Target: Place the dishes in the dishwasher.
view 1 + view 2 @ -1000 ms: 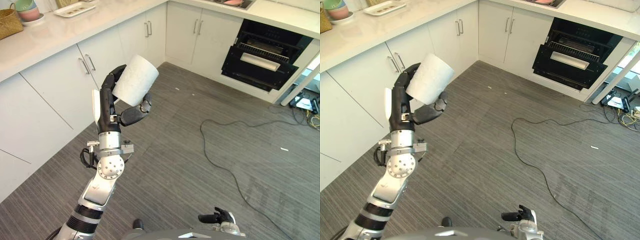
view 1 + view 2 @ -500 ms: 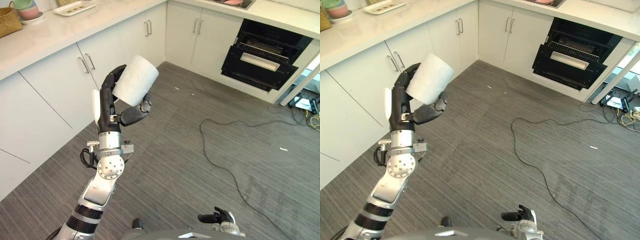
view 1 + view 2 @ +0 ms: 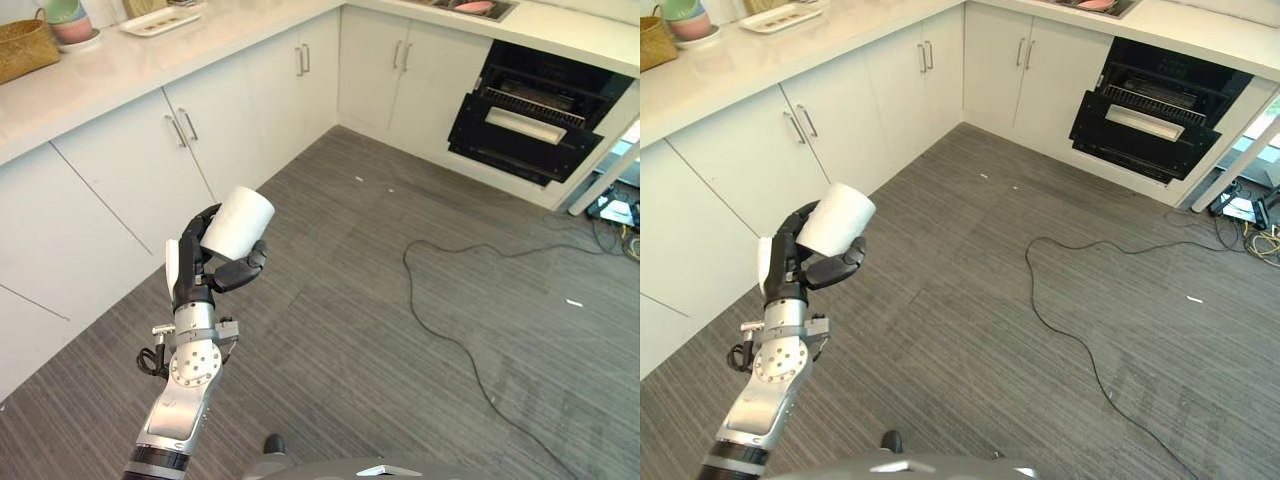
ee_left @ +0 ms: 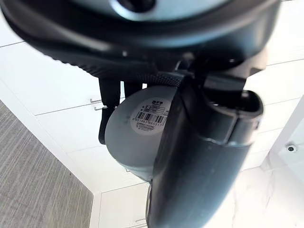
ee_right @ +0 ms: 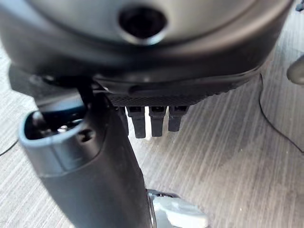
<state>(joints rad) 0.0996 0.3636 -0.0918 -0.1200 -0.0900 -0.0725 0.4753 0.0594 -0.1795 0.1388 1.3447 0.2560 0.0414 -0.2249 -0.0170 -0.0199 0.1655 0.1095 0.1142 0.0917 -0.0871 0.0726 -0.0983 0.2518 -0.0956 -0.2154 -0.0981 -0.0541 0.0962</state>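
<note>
Cup (image 3: 237,222), white, one: carried in my left hand (image 3: 206,268), fingers and thumb curled round its body, raised over the grey floor (image 3: 380,320) just in front of me. In the left wrist view its base carries a barcode label and faces the camera, so I judge it held tilted, mouth away from me.

Right hand (image 5: 142,118), one: idle, low over the floor, fingers straight and holding nothing.

Progress: I judge the task early. One dish in transit; nothing yet loaded that I can see.

Cable (image 3: 450,320), black, one: loops across the floor between me and the far corner; a possible snag underfoot.

Cabinets (image 3: 110,190), white, with bar handles: a run along my left, turning the corner at the far end.

Dishwasher (image 3: 530,115), one: dark, set into the far cabinets, door open and a rack showing. Well apart from the cup; I cannot tell whether the rack holds anything.

Surface (image 3: 120,70), pale, on top of the cabinets, still holding:
- stacked bowls (image 3: 70,20), one stack, number unclear
- white tray (image 3: 160,20), one
- woven basket (image 3: 25,50), one

Remaining, as I judge it: cross the floor, rack the cup, return for the dishes on the surface.
</note>
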